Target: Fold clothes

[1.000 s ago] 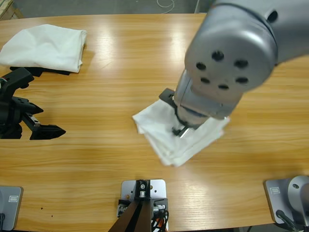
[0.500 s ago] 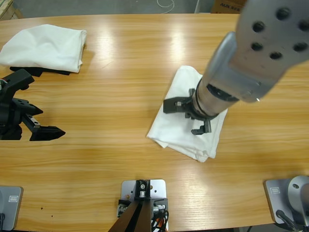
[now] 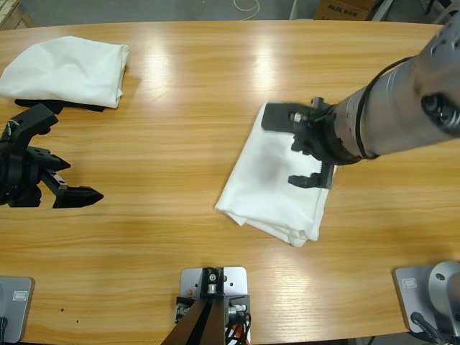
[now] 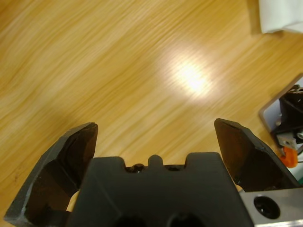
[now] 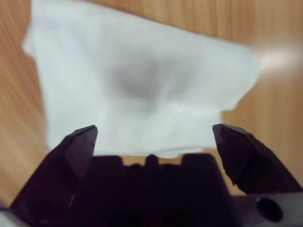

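Observation:
A folded white T-shirt (image 3: 269, 187) lies flat on the wooden table, right of the middle. My right gripper (image 3: 282, 149) comes in from the right and hovers over the shirt's far half, open, with nothing between its jaws. In the right wrist view the same shirt (image 5: 142, 85) fills the space beyond the open right gripper (image 5: 154, 130). A second folded white T-shirt (image 3: 68, 68) rests at the far left corner. Near the left edge my left gripper (image 3: 73, 183) stands open over bare wood. The left wrist view shows the left gripper (image 4: 154, 127) open above the tabletop.
A flat black object (image 3: 79, 106) sticks out from under the far-left shirt. A corner of white cloth (image 4: 281, 16) shows at the top right of the left wrist view. Bare wooden table (image 3: 165, 144) stretches between the two grippers.
The right arm has turned and its gripper has lifted off the shirt's middle. The shirt has been turned and now lies flat. The left gripper shifted slightly.

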